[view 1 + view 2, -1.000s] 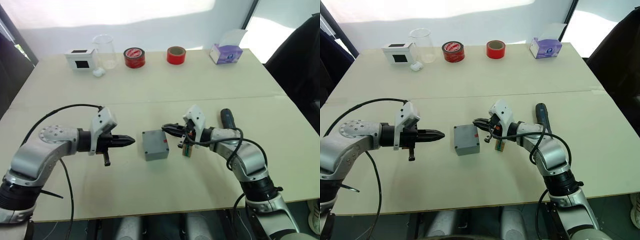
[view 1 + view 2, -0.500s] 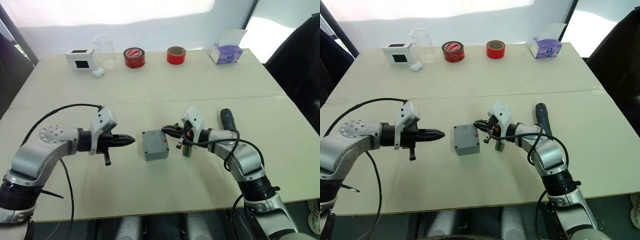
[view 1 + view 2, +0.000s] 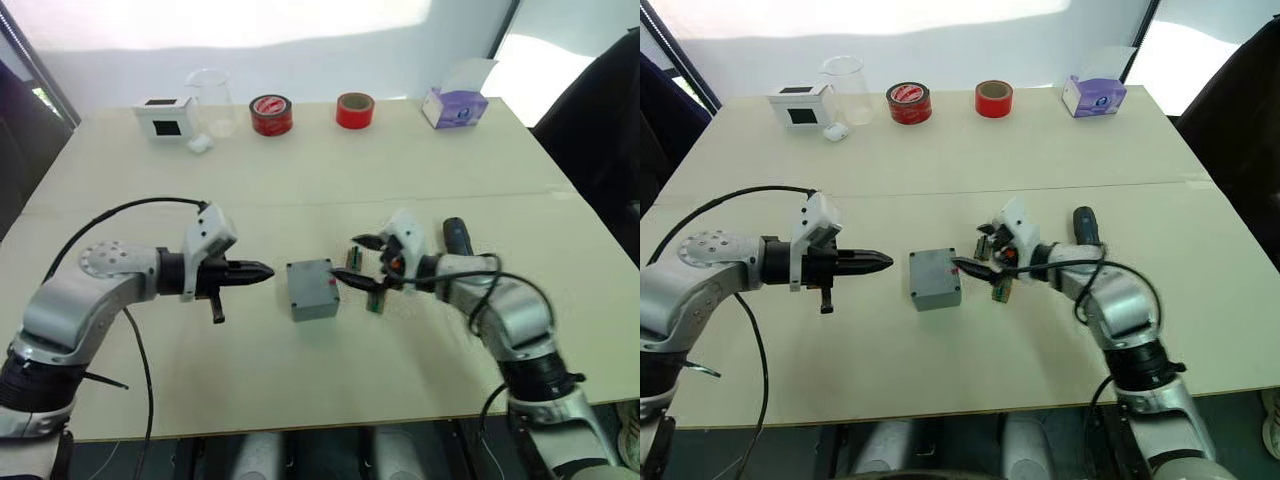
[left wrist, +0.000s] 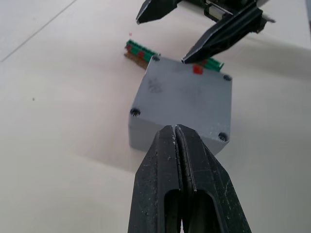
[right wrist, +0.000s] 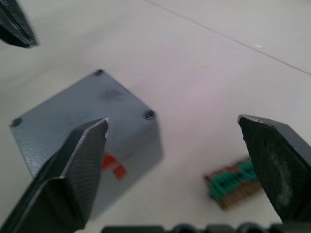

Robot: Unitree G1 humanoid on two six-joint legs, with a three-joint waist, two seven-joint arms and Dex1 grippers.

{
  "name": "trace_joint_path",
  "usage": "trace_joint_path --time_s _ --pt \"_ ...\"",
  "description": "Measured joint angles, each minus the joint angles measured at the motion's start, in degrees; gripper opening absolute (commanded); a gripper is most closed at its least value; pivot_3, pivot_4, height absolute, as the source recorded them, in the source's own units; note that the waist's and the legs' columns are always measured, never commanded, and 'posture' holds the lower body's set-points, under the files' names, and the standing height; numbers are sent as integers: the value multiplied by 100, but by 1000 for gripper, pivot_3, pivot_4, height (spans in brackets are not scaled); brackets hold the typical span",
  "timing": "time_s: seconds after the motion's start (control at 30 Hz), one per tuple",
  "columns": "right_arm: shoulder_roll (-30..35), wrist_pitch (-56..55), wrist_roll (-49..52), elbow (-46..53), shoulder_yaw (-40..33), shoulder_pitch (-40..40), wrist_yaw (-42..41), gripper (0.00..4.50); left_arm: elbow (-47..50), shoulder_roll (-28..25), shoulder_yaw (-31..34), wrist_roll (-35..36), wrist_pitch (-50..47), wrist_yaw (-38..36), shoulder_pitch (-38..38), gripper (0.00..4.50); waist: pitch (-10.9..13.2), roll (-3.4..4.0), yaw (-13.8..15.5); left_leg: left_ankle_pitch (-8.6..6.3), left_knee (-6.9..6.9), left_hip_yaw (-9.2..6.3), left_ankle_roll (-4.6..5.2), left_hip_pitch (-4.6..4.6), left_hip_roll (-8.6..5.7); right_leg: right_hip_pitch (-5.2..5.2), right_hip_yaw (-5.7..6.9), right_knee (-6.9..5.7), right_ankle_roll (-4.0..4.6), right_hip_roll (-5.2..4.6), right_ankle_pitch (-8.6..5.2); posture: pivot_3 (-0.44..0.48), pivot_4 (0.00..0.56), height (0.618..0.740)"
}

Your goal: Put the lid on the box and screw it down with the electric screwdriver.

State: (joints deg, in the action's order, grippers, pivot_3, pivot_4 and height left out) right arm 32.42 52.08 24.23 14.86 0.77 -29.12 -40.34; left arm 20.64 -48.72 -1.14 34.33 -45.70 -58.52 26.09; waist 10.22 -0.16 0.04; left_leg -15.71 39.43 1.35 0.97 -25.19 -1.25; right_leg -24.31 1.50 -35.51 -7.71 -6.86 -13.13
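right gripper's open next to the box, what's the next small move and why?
Probably close the right gripper without the box and pull it away, so the box stays on the table. One finger overlaps the side with the red mark; the left gripper is shut, short of the opposite side.

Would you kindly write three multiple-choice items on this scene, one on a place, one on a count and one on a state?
1. Where is the grey box?
A. between the two grippers
B. beside the purple tissue box
C. on the floor

2. How many red tape rolls stand at the far edge?
A. one
B. two
C. four

3. How is the right gripper?
A. shut on the box
B. shut, empty
C. open

Key: 1 A, the grippers flank it; 2 B, two rolls; 3 C, its fingers stand apart.
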Motion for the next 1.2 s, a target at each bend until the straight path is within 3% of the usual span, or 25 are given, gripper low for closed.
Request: trace_joint_path --time_s 0.17,0.3,0.43,0.57,1.07,1.1,1.2 --pt "774 2197 441 -226 -972 -1089 355 4440 97 104 -284 12 128 -314 352 0 -1 0 18 -1 -10 5 2 6 -1 -2 -4 1 2 8 -1 0 150 740" --pt "2358 3824 558 -1307 -421 -1823 195 4440 416 336 -610 57 256 -503 464 0 3 6 77 -20 -12 8 35 1 -2 -2 -5 15 3 -1 -1 0 150 740" --pt "2948 4004 964 -2186 591 -2046 -28 4440 504 383 -761 7 400 -571 456 0 0 2 -17 -22 -12 12 38 5 -4 1 -9 21 2 0 -1 0 150 740" --pt "2898 4007 985 -2746 1444 -2239 -35 4440 550 404 -862 -10 466 -569 432 0 2 8 -93 -22 -13 15 37 6 -2 -6 -15 12 2 0 -1 0 150 740" --pt "2269 3693 546 -3808 2370 -2829 -604 4440 880 266 -807 10 369 -235 -48 0 2 8 -66 -17 -11 13 30 3 -1 -5 -15 13 1 0 0 0 150 740" --pt "2269 3649 510 -3830 2417 -2834 -656 3910 881 265 -797 11 361 -218 -65 0 1 6 -65 -17 -11 12 30 4 -1 -4 -15 13 1 0 0 0 150 740" --pt "2264 3441 289 -3918 2644 -2875 -866 2962 880 227 -664 13 343 -143 -118 0 -3 0 -67 -17 -10 12 30 5 -2 -3 -14 13 1 1 0 0 150 740"
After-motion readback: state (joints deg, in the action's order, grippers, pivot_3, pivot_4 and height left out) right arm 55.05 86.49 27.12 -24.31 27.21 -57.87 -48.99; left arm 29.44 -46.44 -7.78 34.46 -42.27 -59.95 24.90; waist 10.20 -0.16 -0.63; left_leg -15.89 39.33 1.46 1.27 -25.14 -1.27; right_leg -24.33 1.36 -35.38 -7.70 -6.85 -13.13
